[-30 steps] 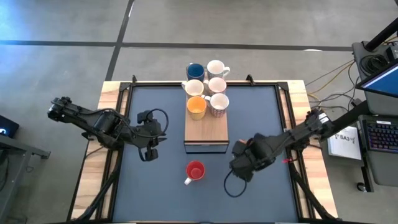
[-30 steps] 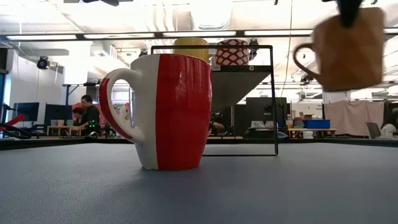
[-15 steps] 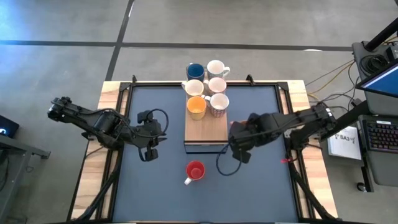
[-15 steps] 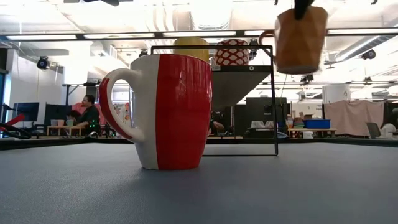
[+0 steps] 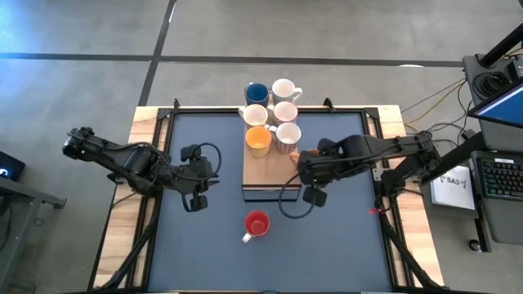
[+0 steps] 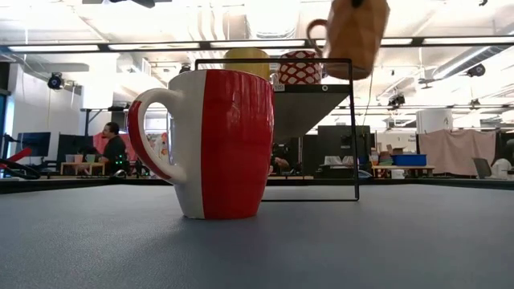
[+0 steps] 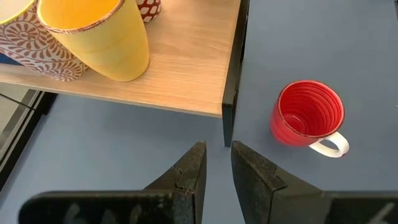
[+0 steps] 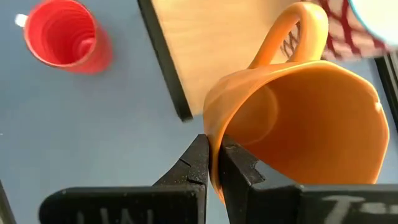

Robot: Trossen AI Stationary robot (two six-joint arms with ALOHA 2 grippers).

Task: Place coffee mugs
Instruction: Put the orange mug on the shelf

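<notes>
Several coffee mugs stand upright on a light-wood board: blue, white ones, yellow-orange and red-patterned. A red mug stands on its base on the dark mat near the front. My right gripper hangs over the board's near right corner, shut on a brown-orange mug. My left gripper waits left of the board, narrowly open with nothing between its fingers. My right gripper pinches the brown-orange mug's rim, about a quarter of the way round from the handle. One finger is inside the mug and one outside. The fingers come from above, slanting down. The mug hangs tilted below them, lifted clear.
The board sits on a black frame raised above the mat. Bare wood shows on the board's near half. Wooden table edges and black rails run along both sides. A keyboard and cables lie off the right edge. A person sits far behind.
My right gripper has risen and gone toward the table's far left, from the mat on the right to the board's near right corner. It has rolled on the way. The brown-orange mug has come along, higher and tilted. The red mug has stayed put.
</notes>
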